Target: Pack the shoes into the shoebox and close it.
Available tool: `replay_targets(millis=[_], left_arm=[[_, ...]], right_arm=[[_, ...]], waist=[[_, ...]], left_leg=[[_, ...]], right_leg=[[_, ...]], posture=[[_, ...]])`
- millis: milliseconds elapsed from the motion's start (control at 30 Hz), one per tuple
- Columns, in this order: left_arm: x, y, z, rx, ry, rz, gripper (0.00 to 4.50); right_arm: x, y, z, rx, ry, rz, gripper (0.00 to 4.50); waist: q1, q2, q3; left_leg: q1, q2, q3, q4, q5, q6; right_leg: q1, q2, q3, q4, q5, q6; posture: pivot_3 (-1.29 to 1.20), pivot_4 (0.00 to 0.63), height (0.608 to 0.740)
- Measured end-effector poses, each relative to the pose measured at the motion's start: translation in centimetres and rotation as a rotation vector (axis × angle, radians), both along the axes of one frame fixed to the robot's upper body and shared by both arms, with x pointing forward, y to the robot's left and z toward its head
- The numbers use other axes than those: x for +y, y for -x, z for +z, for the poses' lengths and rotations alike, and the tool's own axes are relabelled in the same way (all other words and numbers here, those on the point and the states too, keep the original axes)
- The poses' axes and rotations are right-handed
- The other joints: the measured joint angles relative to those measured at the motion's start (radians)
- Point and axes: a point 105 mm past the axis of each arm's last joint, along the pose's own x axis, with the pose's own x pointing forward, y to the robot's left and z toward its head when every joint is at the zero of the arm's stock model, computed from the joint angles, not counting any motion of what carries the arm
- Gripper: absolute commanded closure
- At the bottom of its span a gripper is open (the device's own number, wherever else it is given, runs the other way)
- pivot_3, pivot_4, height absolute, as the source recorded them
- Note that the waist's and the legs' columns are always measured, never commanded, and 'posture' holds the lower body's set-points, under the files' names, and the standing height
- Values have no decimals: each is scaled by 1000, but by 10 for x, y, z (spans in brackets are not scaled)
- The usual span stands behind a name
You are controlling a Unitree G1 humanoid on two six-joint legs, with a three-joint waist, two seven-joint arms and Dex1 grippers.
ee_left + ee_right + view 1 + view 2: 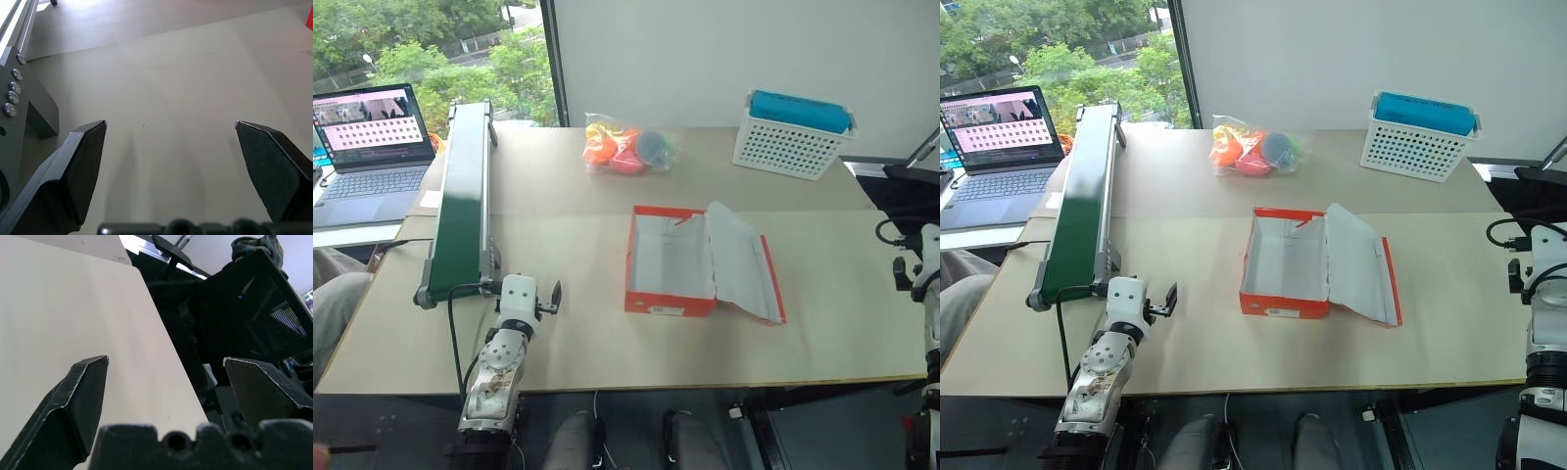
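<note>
The orange-red shoebox (671, 259) sits open in the middle of the table, its white inside bare and its hinged lid (741, 262) leaning out to the right. The shoes are out of view. My left gripper (171, 129) is open over bare tabletop near the front left edge, beside the end of the conveyor and well left of the box. My right gripper (166, 363) is open with nothing between its fingers. It hangs at the table's right edge, with the tabletop on one side and a dark chair on the other.
A long green conveyor belt (460, 196) runs along the table's left side. A bag of orange and pink toys (626, 147) and a white perforated basket (793, 132) stand at the back. A laptop (367, 147) is far left, a black mesh chair (254, 308) off the right edge.
</note>
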Motion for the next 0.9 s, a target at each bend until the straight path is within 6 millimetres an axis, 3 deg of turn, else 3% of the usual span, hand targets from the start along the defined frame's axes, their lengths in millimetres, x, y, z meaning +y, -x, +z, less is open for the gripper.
replay_targets(millis=[100, 267, 400, 467, 600, 700, 900], left_arm=[[0, 0, 1, -3, -34, -5, 0], [-13, -5, 20, -89, -83, -48, 0], [-7, -8, 35, -146, -109, -27, 0], [7, -9, 44, -168, -109, 35, 0], [41, -9, 53, -165, -46, 181, 0], [69, -6, 51, -123, 21, 278, 0], [96, -7, 60, -99, 44, 372, 0]], right_arm=[[5, -2, 1, -3, -3, 5, 38], [38, -21, 1, -38, -51, 80, 38], [56, -28, -5, -96, -162, 115, 38], [78, -38, -3, -156, -281, 207, 38], [151, -50, 14, -197, -479, 591, 38], [212, -29, 24, -119, -542, 939, 38], [283, 33, 34, 50, -613, 1423, 38]], waist=[[0, 0, 0], [-4, 0, 0], [-2, 0, 0], [-4, 0, 0], [-12, 0, 0], [-7, 0, 0], [13, -2, 0]], left_leg=[[0, 0, 0, 0, 0, 0], [0, 0, 0, 0, 0, 0], [-1, 0, 0, 0, 0, 0], [-1, 0, 0, 0, 0, 0], [-1, 1, -2, -1, 0, 0], [-2, 0, -4, 0, 0, 0], [-3, 0, -6, 2, 0, 0]], right_leg=[[0, 0, 0, 0, 0, 0], [0, 0, 0, 0, 0, 0], [-1, 0, 0, 0, 0, 0], [-1, 0, 0, 0, 0, 0], [-1, 0, -1, 1, 0, 0], [0, 0, -4, 1, 0, 0], [0, -2, -7, 0, 0, 0]], posture=[[0, 150, 708], [0, 150, 708], [0, 150, 708], [0, 150, 708], [0, 150, 708], [0, 150, 708], [0, 150, 708]])
